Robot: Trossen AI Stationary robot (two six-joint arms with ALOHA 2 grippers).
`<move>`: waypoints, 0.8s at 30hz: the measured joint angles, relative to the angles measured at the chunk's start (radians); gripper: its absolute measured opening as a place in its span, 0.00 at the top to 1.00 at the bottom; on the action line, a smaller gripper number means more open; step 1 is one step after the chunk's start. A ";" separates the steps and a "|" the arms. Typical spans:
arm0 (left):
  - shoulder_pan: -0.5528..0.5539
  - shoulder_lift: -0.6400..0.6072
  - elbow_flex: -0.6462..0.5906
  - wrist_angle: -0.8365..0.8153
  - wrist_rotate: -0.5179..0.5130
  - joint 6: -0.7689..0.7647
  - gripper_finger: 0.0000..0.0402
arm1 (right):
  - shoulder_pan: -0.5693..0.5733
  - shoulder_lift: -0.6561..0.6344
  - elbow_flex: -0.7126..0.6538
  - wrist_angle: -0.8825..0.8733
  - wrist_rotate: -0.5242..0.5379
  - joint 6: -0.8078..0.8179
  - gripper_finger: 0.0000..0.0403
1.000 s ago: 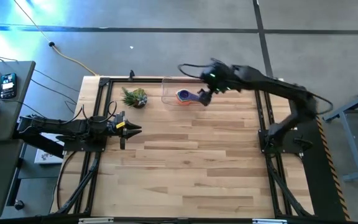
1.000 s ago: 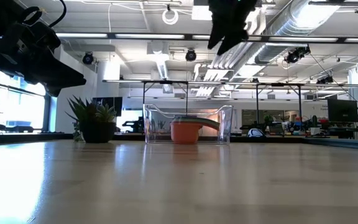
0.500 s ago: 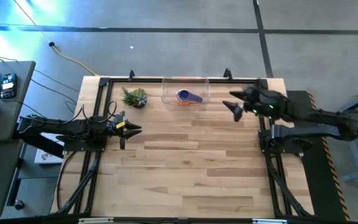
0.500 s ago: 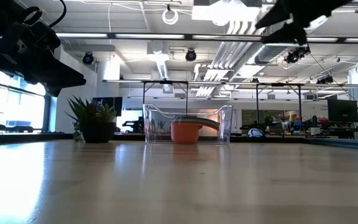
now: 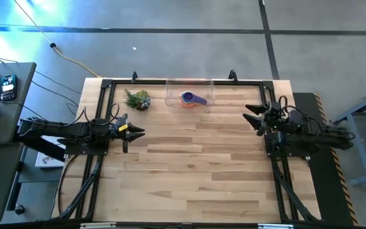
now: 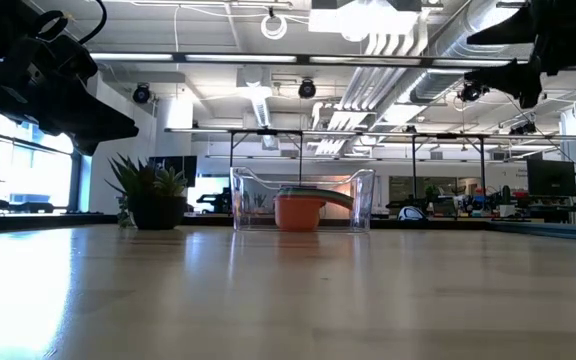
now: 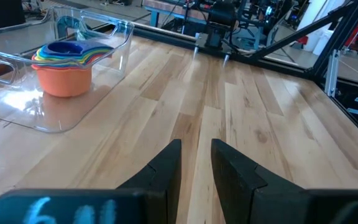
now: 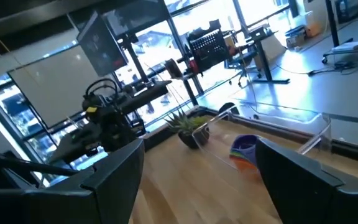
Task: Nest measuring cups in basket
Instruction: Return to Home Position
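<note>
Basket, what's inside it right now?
A nested stack of measuring cups sits in the basket, orange outermost, blue innermost. The cups between show only as coloured rims; their bowls are covered.

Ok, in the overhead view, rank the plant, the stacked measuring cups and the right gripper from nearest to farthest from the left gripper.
1. Plant, just beyond the left gripper, toward the far edge.
2. Measuring cups, nested in the basket, middle of the far edge.
3. Right gripper, opposite, on the right side.

Left end effector [image 5: 138, 132] rests; right end effector [image 5: 250, 116] gapes.
</note>
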 joint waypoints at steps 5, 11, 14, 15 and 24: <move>0.000 0.000 0.000 0.000 0.000 0.000 0.80 | 0.001 -0.055 -0.084 0.000 -0.006 0.032 0.26; 0.000 0.002 0.000 0.000 0.000 0.000 0.80 | 0.001 -0.045 -0.180 0.012 -0.024 0.096 0.26; 0.000 0.002 0.000 0.000 0.000 0.000 0.80 | 0.001 -0.030 -0.193 0.030 -0.040 0.094 0.26; 0.000 0.002 0.000 0.000 0.000 0.000 0.80 | 0.001 -0.025 -0.193 0.034 -0.040 0.090 0.26; 0.000 0.002 0.000 0.000 0.000 0.000 0.80 | 0.001 -0.007 -0.193 0.022 -0.035 -0.044 0.26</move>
